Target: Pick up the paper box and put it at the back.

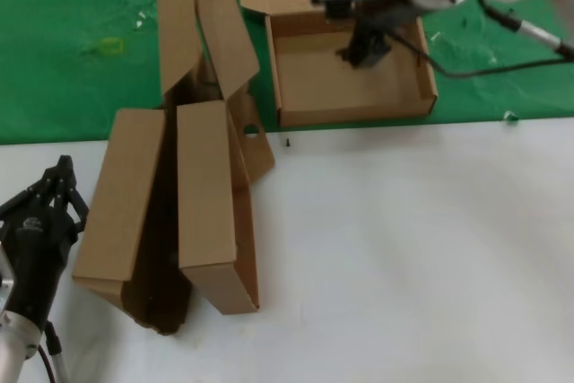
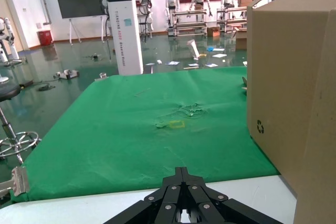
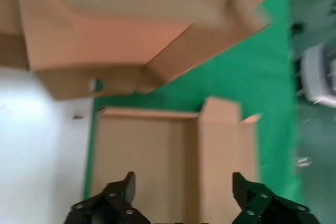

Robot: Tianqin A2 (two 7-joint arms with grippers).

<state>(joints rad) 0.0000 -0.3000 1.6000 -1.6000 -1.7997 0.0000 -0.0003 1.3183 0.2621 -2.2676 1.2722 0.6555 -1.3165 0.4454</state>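
Head view: my right gripper (image 1: 368,47) hangs over the open paper box (image 1: 350,73), which lies on the green cloth at the back (image 1: 72,60), near its front edge by the white tabletop (image 1: 404,248). Its jaws are spread wide, holding nothing. I judge the box placed; the step now is to lift straight up, clear of the walls, without dragging it. My left gripper (image 1: 54,190) waits at the near left, closed and empty. The right wrist view shows the spread fingers (image 3: 118,198) above the box floor (image 3: 147,161); the head view shows two other boxes (image 1: 170,204) to the left.
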